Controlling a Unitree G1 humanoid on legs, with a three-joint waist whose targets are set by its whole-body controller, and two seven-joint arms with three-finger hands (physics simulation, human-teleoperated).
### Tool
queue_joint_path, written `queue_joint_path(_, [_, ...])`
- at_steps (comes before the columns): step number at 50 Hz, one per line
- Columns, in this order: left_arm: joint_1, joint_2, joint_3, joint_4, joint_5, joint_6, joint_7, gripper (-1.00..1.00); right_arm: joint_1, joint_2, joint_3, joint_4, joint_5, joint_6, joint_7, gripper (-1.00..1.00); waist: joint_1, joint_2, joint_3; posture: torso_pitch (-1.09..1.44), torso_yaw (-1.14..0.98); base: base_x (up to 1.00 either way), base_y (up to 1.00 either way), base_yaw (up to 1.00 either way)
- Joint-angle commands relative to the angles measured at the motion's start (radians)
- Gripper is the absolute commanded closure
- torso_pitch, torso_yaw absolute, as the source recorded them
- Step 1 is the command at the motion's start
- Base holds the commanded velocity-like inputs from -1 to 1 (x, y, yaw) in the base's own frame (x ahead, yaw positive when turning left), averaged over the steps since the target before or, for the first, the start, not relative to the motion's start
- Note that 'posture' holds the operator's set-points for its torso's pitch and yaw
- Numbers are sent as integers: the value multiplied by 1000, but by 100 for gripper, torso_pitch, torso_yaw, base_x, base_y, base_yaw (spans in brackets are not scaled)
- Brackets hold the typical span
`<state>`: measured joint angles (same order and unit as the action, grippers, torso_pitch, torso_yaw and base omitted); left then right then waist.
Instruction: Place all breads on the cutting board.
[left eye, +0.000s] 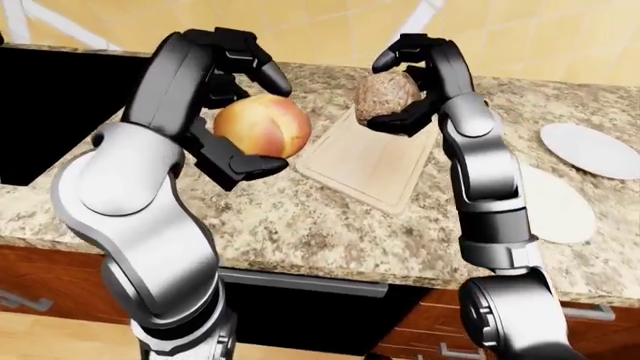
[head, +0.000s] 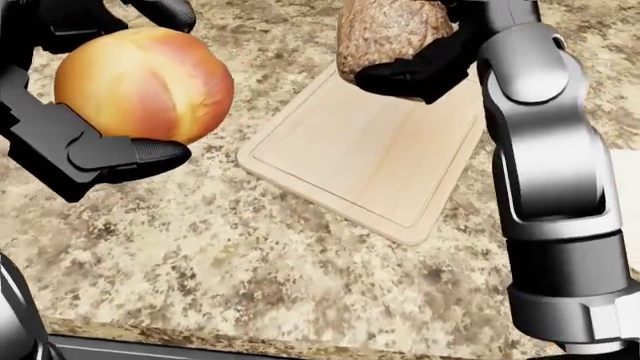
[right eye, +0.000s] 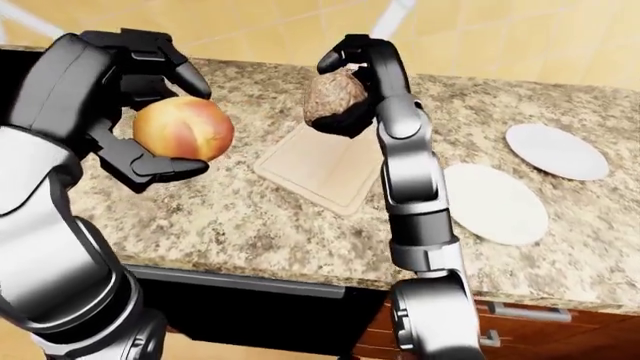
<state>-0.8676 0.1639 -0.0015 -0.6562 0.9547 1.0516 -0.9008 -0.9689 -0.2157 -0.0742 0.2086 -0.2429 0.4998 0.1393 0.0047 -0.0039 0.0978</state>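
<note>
Two hands are raised over a granite counter (head: 300, 285), each clasping a bread. The left hand (head: 95, 112) grips a round golden-orange loaf (head: 145, 84), with black fingers (head: 135, 157) curled under its lower edge and another finger hooked over the top, so the loaf sits clear of the stone at the left of the head view. The right hand (left eye: 415, 82) is wrapped round a brown speckled loaf (head: 390, 34), its dark fingers cupping the underside and the far side; this loaf hangs in the air above the upper end of the cutting board (head: 375, 161).

That board is pale wood with a shallow groove near its rim. It lies flat and tilted diagonally on the counter, between the two arms, and nothing rests on it.

Farther to the right in the right-eye view, two white plates lie on the counter: the nearer plate (right eye: 495, 202) just beside the right forearm, and the farther plate (right eye: 555, 150) up toward the wall. Below the counter edge run a dark appliance front with a bar handle (right eye: 240, 283) and reddish wood cabinets (right eye: 560, 330).
</note>
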Motion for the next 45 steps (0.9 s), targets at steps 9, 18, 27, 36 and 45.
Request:
queue_joint_path(9, [-39,-5,-6,-13,14,-25,-2,100,-41,-23,-11,-50,11,-27,-23,100,-1,47,-95,0,0,0,-33,0])
queue_joint_path(18, [-32,-12,-6,-14,15,-31,0,100,-37,-16,-6,-31,0,-51,-25,100,8,-31,-51,0,0,0,-1,0])
queue_joint_path(27, [-20,-8,1,-16,-2,-38,13,100,-45,-12,-1,-26,-11,-52,-23,100,-9,-3,-67,0,0,0,0,0])
queue_joint_path(36, [-24,-5,-6,-28,9,-24,2,100,-86,2,8,35,-36,-47,-49,100,2,-17,-78,0,0,0,0,0])
queue_joint_path(45, [-40,-2,-5,-36,26,-15,-21,100,-137,26,27,156,-80,-30,-89,100,5,-15,-75,0,0,0,0,0])
